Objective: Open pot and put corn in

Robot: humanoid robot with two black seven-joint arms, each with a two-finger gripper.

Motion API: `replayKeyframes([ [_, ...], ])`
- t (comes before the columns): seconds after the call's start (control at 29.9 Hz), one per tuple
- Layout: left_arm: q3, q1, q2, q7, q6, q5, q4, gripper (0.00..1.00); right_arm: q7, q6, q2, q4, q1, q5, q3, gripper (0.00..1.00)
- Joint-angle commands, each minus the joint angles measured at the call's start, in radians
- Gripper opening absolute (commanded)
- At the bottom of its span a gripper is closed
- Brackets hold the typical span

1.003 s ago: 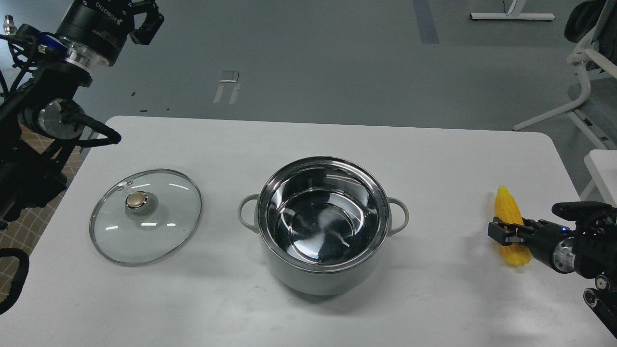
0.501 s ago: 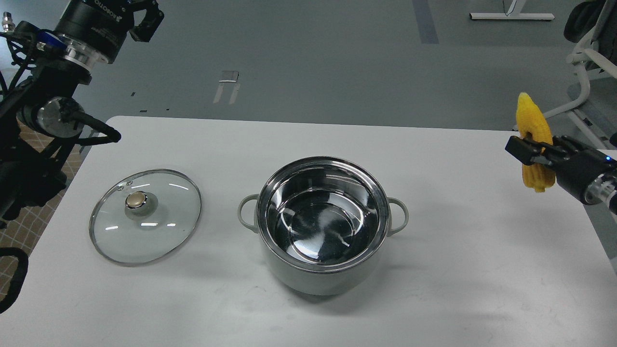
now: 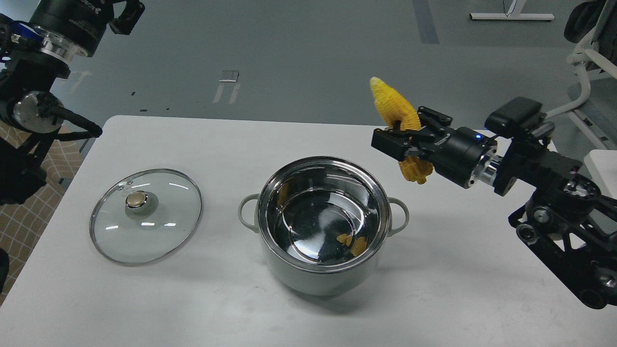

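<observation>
The right gripper (image 3: 404,140), clamped across the corn (image 3: 396,108), held it tip-up just right of the open pot (image 3: 323,224), ready for dropping in. The glass lid (image 3: 144,214) lay left; the left gripper (image 3: 126,13) hung far-left, state unclear.

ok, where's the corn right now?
Head view, right of centre: the corn is in the air, clamped in the right gripper, just above and right of the open pot.
</observation>
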Motion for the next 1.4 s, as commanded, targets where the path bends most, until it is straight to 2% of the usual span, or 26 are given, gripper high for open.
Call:
replayKeyframes([
  [0.0,-0.001,-0.001,0.002,-0.001,0.000,0.000,0.001,0.98,-0.003,0.003,0.048,-0.044,0.047,-0.006,-0.131,0.02],
  [0.2,-0.003,-0.004,0.002,0.001,0.002,0.000,0.000,0.98,-0.004,0.003,0.062,-0.086,0.075,-0.023,-0.259,0.19],
  [0.27,-0.001,-0.002,0.005,-0.001,0.000,0.000,0.001,0.98,-0.004,0.003,0.061,-0.092,0.070,-0.041,-0.260,0.34],
  [0.33,0.000,-0.002,0.006,-0.001,0.000,0.000,0.000,0.98,-0.004,0.003,0.061,-0.090,0.068,-0.040,-0.260,0.41],
  [0.4,-0.001,-0.001,0.005,-0.001,0.000,0.000,0.000,0.98,-0.003,0.003,0.062,-0.090,0.067,-0.040,-0.260,0.52],
  [0.43,0.000,-0.001,0.005,-0.001,0.000,0.000,0.000,0.98,-0.003,0.003,0.065,-0.092,0.067,-0.040,-0.260,0.62],
  [0.53,-0.001,-0.001,0.005,-0.001,0.000,-0.001,0.001,0.98,-0.003,0.003,0.070,-0.092,0.070,-0.040,-0.259,0.76],
  [0.7,-0.003,-0.002,0.008,-0.001,-0.003,0.000,0.001,0.98,-0.003,0.003,0.073,-0.090,0.071,-0.038,-0.259,0.82],
  [0.74,-0.003,-0.002,0.008,-0.001,-0.004,0.000,0.001,0.98,-0.001,0.003,0.078,-0.090,0.071,-0.038,-0.259,0.91],
  [0.8,-0.003,-0.002,0.009,-0.002,-0.004,-0.001,0.000,0.98,-0.001,0.001,0.078,-0.090,0.071,-0.037,-0.259,0.94],
  [1.0,-0.004,-0.002,0.014,-0.002,-0.004,-0.003,0.000,0.98,0.000,-0.008,0.081,-0.073,0.079,-0.029,-0.230,0.96],
  [1.1,-0.004,-0.002,0.019,-0.002,-0.009,-0.004,0.000,0.98,0.000,-0.006,0.110,-0.067,0.076,-0.024,-0.071,1.00],
  [1.2,-0.004,-0.001,0.019,-0.006,-0.014,-0.011,0.001,0.98,0.002,-0.002,0.182,-0.079,0.073,0.011,0.109,1.00],
  [1.3,-0.006,-0.001,0.014,-0.007,-0.014,-0.015,0.001,0.98,-0.003,0.001,0.257,-0.115,0.084,0.130,0.319,1.00],
  [1.37,-0.006,-0.001,0.011,-0.007,-0.014,-0.015,0.003,0.98,-0.004,0.001,0.259,-0.156,0.125,0.202,0.420,1.00],
])
